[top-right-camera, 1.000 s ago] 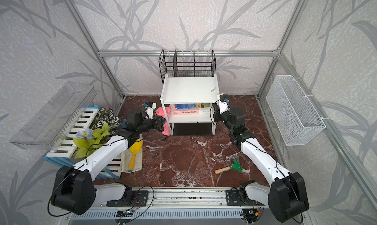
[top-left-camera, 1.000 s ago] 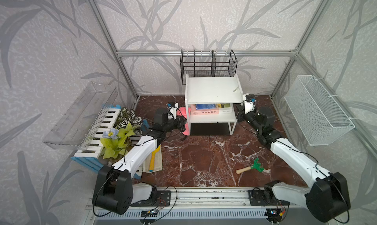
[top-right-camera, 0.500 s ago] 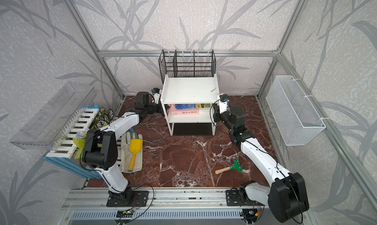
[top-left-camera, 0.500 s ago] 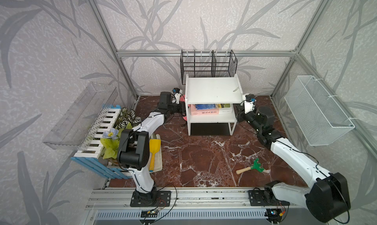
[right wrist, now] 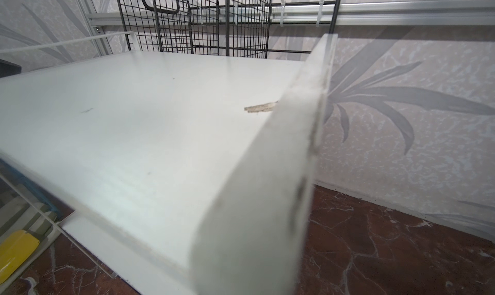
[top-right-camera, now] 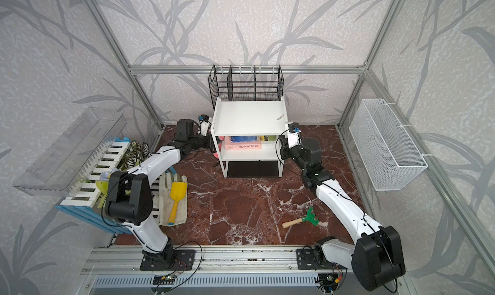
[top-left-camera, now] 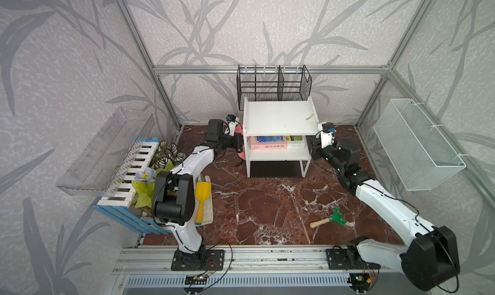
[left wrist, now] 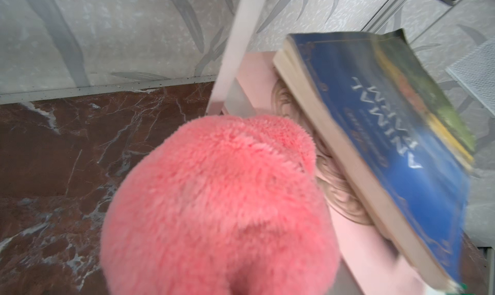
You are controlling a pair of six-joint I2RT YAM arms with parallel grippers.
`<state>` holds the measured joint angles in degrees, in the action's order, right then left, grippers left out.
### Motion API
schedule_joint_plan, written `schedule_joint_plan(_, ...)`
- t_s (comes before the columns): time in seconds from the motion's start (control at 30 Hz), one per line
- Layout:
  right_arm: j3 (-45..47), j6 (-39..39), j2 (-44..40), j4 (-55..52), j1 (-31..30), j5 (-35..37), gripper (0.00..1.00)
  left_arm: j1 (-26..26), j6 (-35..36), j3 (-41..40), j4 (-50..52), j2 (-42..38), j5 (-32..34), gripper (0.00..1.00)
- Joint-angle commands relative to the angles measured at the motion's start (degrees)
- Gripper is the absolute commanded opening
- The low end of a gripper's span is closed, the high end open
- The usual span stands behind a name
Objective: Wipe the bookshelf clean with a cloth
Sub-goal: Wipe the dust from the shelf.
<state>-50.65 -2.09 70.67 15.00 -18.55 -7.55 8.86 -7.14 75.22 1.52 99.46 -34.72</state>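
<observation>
Between the jaws of my left gripper [top-left-camera: 240,144], pinched tight, sits the pink fluffy terry cloth [left wrist: 219,200]. It balloons ahead of them, close against the near post of the small white three-tier bookshelf [top-left-camera: 278,117] at its middle tier. It looks light, soft and floppy, so a deep pinch in the bunched middle seems best; an edge hold would likely slip. Just beyond the cloth a blue paperback book [left wrist: 388,146] lies on a pink book [left wrist: 351,237]. My right gripper [top-left-camera: 314,149], jaws closed, is beside the shelf's opposite side; whether it grips the frame I cannot tell.
</observation>
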Motion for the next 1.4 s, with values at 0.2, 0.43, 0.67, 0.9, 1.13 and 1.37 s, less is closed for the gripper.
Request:
schedule_joint_plan(0.2,0.2,-10.3,5.0,-9.5,-0.7,1.1,0.00,-0.9,0.2,31.8,5.8,13.8,-8.1,0.00)
schedule_joint_plan(0.43,1.3,-9.2,2.5,-9.4,-0.7,2.2,0.00,-0.9,0.8,15.5,-8.7,-2.9,0.9,0.00)
schedule_joint_plan(0.67,2.1,-9.8,2.2,-9.2,-0.7,1.7,0.00,-0.9,2.6,10.9,-4.3,5.4,2.8,0.00)
schedule_joint_plan(0.9,1.9,-10.3,2.4,-9.3,-0.7,1.8,0.00,-0.8,1.3,8.9,-4.9,12.8,-3.9,0.00)
schedule_joint_plan(1.13,0.2,-10.1,3.0,-9.4,-0.8,1.2,0.00,-0.8,2.1,12.0,-7.0,5.9,-2.0,0.00)
schedule_joint_plan(1.37,-0.4,-10.5,3.1,-9.3,-0.9,1.3,0.00,-0.8,-0.7,17.4,-7.7,9.2,-2.1,0.00)
